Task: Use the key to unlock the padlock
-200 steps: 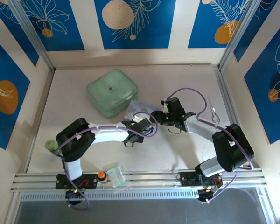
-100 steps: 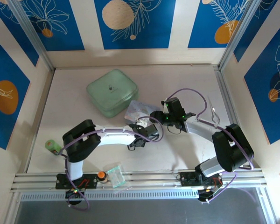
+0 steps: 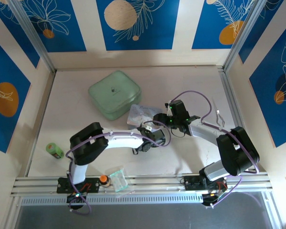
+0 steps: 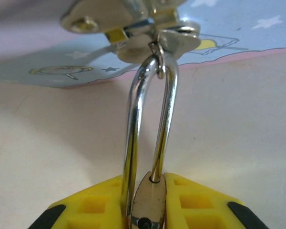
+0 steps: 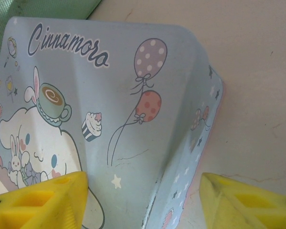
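The brass padlock [image 4: 150, 206] is clamped by its body between my left gripper's [image 4: 150, 191] yellow fingers [image 4: 90, 205]. Its silver shackle [image 4: 164, 119] rises through the metal hasp [image 4: 152, 45] of the pastel cartoon tin [image 4: 229, 40]. From above, the left gripper [image 3: 145, 139] sits at the tin's [image 3: 139, 113] near edge. My right gripper [image 3: 161, 118] is open, its yellow fingers [image 5: 38, 200] wide apart astride a corner of the tin [image 5: 109, 95]. A thin silvery piece [image 3: 218, 114], possibly the key, lies near the right rail.
A green lidded box [image 3: 115, 94] sits behind the tin. A green roll [image 3: 54, 150] lies at the left edge. An orange knob [image 3: 104, 179] and a clear plastic piece [image 3: 118, 179] rest on the front rail.
My left arm has swung rightward, turning its gripper almost in place beneath the tin and uncovering the green roll. The right arm has stayed put.
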Motion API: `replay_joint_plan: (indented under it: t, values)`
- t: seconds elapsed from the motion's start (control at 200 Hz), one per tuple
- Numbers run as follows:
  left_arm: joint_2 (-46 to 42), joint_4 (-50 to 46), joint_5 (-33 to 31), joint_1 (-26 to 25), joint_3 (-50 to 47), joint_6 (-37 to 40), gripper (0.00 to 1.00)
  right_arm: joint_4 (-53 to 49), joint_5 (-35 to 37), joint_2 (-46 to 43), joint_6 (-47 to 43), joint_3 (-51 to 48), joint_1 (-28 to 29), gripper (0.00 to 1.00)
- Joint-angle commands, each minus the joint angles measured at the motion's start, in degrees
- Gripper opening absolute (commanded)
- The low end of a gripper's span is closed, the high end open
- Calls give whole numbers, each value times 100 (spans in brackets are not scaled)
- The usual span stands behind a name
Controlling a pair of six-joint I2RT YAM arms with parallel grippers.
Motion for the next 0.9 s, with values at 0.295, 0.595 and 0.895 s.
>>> replay_joint_plan:
  t: [0.295,0.595,0.895]
  values:
    - [448,-994,-390,-495,374,-161,26,-227,49,186,97,-193,12,62]
    - [219,-1016,-276,-629,447,-222,23,-212,76,218,129,-211,31,62]
    - [382,-1252,-376,-656,580,-204,23,-216,76,239,115,-182,31,62]
